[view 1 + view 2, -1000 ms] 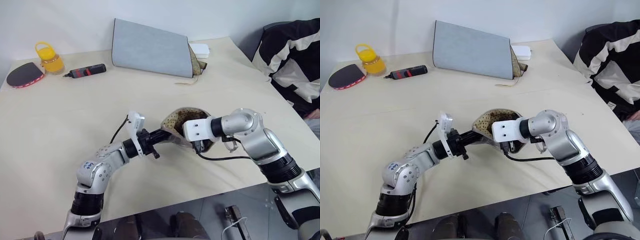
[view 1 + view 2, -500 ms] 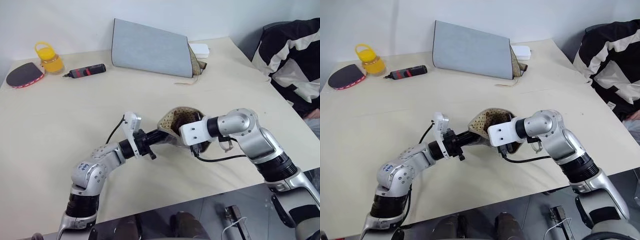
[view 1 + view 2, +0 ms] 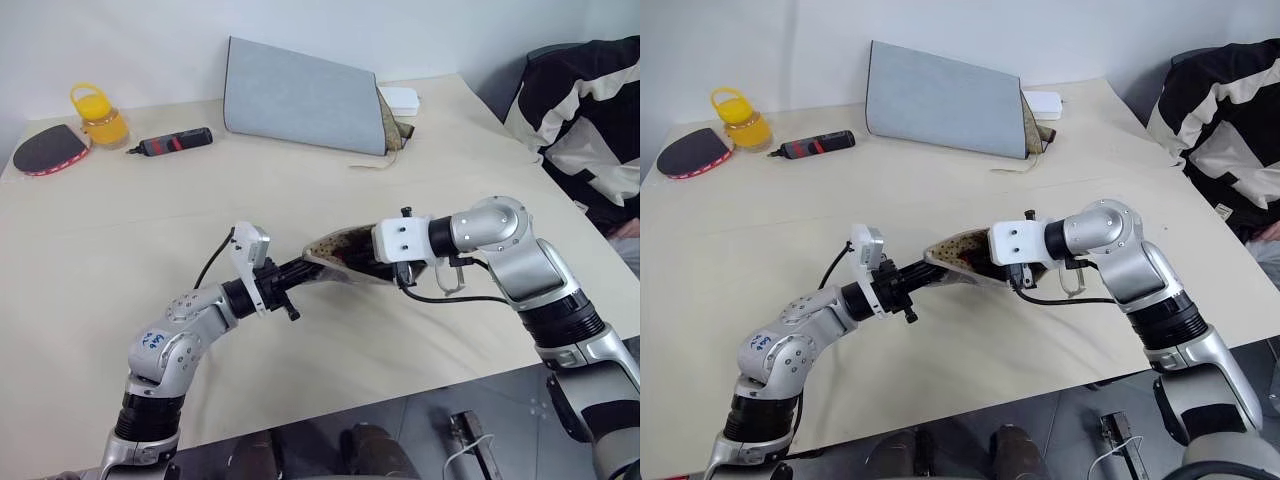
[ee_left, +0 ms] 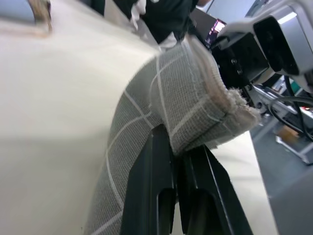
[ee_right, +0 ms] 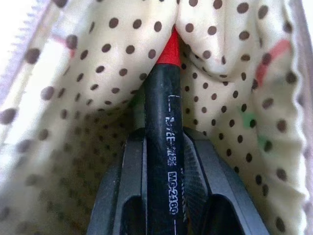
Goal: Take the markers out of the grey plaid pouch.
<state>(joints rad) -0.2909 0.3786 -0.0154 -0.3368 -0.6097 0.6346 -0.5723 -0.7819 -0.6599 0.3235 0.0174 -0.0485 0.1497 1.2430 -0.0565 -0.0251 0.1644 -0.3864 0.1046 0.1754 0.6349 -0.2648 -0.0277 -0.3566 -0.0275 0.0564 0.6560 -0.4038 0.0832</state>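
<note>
the left gripper [image 4: 175,161] has its jaws pressed together on a fold of the grey plaid pouch [image 3: 345,262], pinching the fabric near one end so the pouch hangs off the table [image 3: 120,250] between the two arms and cannot slide away. that anchoring looks meant to give the other arm something to pull against. the right gripper [image 5: 164,147] reaches into the pouch's open mouth, its jaws closed around a marker [image 5: 164,127], black-barrelled with a red far end buried in the dotted lining [image 5: 98,73]. the marker sits mostly inside the pouch, so the drawing-out appears only begun; a second marker cannot be made out
</note>
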